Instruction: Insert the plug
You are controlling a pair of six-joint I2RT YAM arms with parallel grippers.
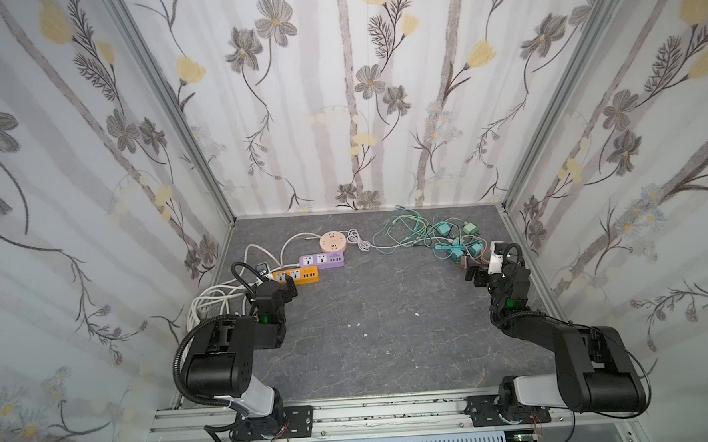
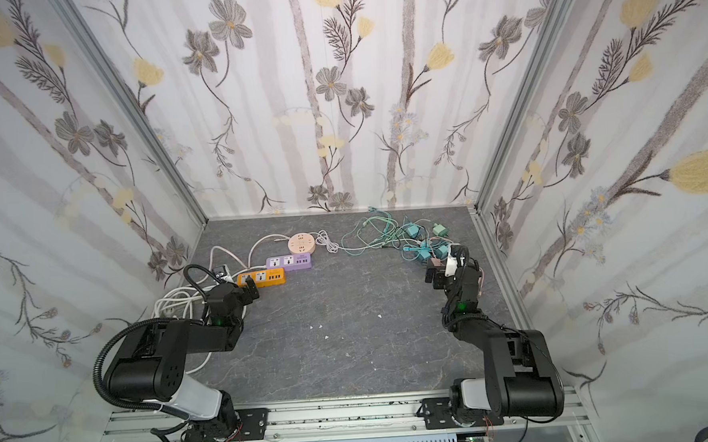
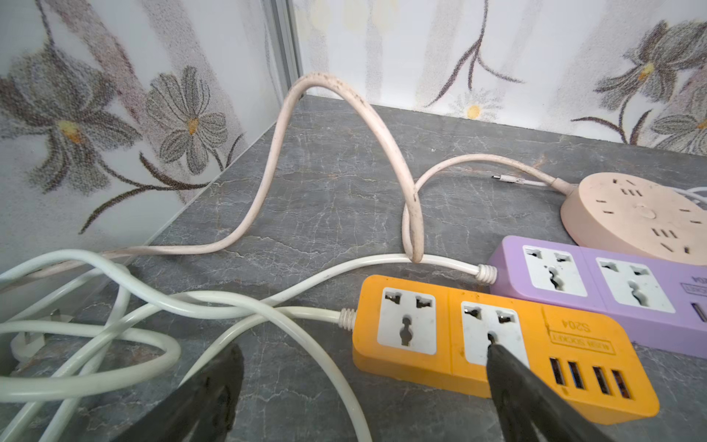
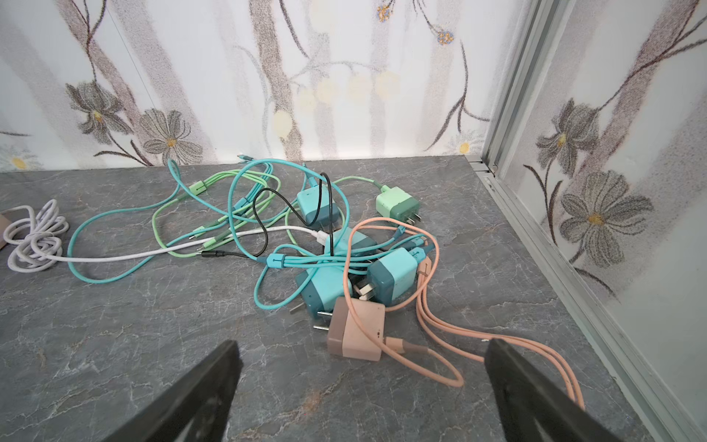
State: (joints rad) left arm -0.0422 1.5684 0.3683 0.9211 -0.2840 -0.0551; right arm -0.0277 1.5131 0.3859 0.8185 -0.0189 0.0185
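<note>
Several plug adapters lie in a tangle of cables at the back right. A pink plug (image 4: 355, 333) lies nearest, prongs sideways, with teal plugs (image 4: 390, 279) and a green one (image 4: 398, 206) behind it. My right gripper (image 4: 361, 344) (image 1: 473, 276) hovers open just in front of the pink plug, holding nothing. At the back left sit an orange power strip (image 3: 497, 344) (image 1: 301, 274), a purple strip (image 3: 612, 291) and a round pink socket (image 3: 642, 214). My left gripper (image 3: 361, 348) (image 2: 249, 287) is open over the orange strip's near end, one fingertip (image 3: 497, 356) above its second socket.
Thick white cords (image 3: 153, 317) (image 1: 215, 304) coil left of the orange strip, and a pink cord (image 3: 336, 107) arches up behind it. A coiled thin white cable (image 4: 34, 237) lies between the two groups. Walls and metal frame rails (image 4: 535, 229) close in the back and sides.
</note>
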